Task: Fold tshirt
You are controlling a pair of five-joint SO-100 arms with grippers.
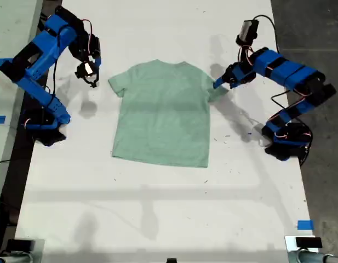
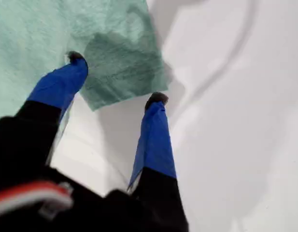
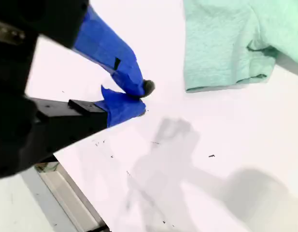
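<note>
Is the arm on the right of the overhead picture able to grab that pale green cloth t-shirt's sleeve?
Probably yes: its open hand already straddles the sleeve edge of the t-shirt, with nothing between.

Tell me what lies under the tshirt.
The tshirt lies flat on the white table, which shows all around it. Whatever might be beneath the cloth is covered.

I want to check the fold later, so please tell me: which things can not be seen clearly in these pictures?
- Neck tag of the tshirt: too small in the exterior view; both wrist views show only a sleeve.
- Sleeve edge at my first gripper: the exterior view has the gripper covering it; one fingertip overlaps cloth in the first wrist view, contact unclear.
- My second gripper: its arm body blocks much of the table.
</note>
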